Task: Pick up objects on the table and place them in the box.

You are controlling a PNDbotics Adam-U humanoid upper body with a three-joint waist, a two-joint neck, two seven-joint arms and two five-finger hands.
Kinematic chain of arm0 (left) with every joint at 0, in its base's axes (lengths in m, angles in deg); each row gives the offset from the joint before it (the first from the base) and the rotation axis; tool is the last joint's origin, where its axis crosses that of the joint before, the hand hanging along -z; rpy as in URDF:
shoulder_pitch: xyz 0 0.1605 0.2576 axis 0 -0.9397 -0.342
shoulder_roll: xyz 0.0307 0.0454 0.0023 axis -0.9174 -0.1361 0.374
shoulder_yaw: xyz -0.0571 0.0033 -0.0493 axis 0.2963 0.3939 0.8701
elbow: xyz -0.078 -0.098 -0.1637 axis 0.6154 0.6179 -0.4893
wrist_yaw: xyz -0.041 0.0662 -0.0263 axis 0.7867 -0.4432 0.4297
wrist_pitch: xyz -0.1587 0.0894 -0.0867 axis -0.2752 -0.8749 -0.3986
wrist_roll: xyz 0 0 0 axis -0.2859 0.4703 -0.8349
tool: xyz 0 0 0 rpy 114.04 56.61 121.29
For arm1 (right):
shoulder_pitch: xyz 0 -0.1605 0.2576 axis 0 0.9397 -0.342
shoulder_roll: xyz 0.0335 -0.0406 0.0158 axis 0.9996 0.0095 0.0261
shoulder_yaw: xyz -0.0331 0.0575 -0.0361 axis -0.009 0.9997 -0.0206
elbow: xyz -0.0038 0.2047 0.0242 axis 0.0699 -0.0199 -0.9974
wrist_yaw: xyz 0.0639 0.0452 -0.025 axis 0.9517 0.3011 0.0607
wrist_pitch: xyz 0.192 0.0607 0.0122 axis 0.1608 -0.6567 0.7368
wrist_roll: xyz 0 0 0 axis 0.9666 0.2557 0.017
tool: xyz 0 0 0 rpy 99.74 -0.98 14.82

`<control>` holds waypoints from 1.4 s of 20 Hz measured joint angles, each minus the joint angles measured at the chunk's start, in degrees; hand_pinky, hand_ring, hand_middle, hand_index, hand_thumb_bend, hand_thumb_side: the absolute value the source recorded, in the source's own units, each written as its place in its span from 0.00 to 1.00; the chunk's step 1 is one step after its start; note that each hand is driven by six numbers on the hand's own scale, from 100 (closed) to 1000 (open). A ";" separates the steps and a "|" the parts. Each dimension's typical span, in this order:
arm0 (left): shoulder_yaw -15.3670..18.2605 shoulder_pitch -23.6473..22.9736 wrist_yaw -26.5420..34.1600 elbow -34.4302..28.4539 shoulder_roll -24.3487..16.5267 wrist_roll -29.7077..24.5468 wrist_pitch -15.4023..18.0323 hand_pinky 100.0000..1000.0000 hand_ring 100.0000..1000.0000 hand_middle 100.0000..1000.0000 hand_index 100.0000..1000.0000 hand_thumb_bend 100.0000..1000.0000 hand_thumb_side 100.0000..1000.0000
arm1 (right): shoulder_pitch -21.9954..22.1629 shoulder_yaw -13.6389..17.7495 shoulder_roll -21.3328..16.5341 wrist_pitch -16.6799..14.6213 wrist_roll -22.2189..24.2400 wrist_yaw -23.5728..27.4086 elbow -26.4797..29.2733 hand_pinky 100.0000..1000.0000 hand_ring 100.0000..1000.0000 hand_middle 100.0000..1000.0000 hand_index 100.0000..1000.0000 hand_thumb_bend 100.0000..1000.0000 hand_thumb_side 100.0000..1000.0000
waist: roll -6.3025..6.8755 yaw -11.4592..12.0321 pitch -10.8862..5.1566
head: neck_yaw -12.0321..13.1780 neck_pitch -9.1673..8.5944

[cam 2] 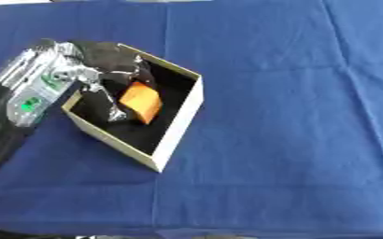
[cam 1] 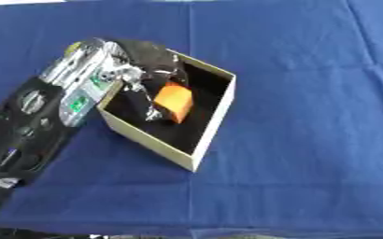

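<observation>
Reaching in from the left, the left hand point(cam 1: 150, 70) sat inside the box point(cam 1: 215, 125), its fingers point(cam 1: 143, 105) curled down around an orange block point(cam 1: 173, 101). The block was tilted, one corner pointing toward the box floor, and it lay between the dark fingers and the thumb side of the hand; whether it touched the floor could not be told. The box was a shallow open carton with pale cream walls and a black inside, set askew on the counter point(cam 1: 309, 116) so that one corner pointed toward the near edge. The silver and black forearm point(cam 1: 76, 88) crossed over the box's left wall, a small green panel showing on its side. A blue cloth covered the counter, with faint fold lines running across it. The right hand showed in neither view.
</observation>
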 measured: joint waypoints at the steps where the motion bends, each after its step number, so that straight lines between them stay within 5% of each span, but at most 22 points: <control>1: 0.00 0.00 0.02 0.00 0.00 -0.02 0.08 0.91 0.91 0.86 0.95 0.47 0.50 | 0.00 0.00 0.00 0.00 0.00 0.00 0.00 0.81 0.68 0.63 0.72 0.00 0.70 | 0.00 0.00 0.00 | -0.01 0.01; 5: 0.24 -0.02 -1.01 -1.16 -0.10 -0.03 0.08 0.94 0.94 0.87 0.96 0.58 0.53 | 0.04 0.00 0.01 0.03 0.03 0.00 0.00 0.81 0.68 0.63 0.72 0.00 0.70 | 0.00 0.12 0.00 | -0.03 0.03; 12: 2.88 -0.62 -2.68 -5.74 -0.68 1.03 -0.64 0.91 0.91 0.83 0.93 0.49 0.50 | 0.25 0.00 0.27 0.12 0.12 0.00 0.00 0.81 0.68 0.63 0.72 0.00 0.70 | -0.03 0.42 0.00 | -0.06 0.03; 16: 7.18 -0.96 0.05 -12.25 -1.85 3.75 -3.62 0.87 0.87 0.80 0.90 0.39 0.50 | 0.25 0.00 0.28 0.12 0.11 -0.01 0.00 0.81 0.68 0.63 0.73 0.00 0.70 | -0.18 0.48 0.00 | -0.49 0.02; 20: 13.45 -0.64 5.46 -18.16 -4.04 5.54 -8.86 0.88 0.89 0.82 0.91 0.41 0.50 | 0.25 0.02 0.28 0.10 0.04 -0.13 0.00 0.81 0.68 0.63 0.73 0.00 0.69 | -0.19 0.75 -0.01 | -1.05 0.01; 28: 20.14 0.04 2.31 -11.72 -8.72 9.00 -13.75 0.89 0.91 0.84 0.93 0.45 0.48 | 0.46 0.35 0.28 0.18 -0.20 -0.41 0.00 0.81 0.68 0.63 0.73 0.00 0.70 | -0.08 0.76 -0.03 | -1.23 -0.52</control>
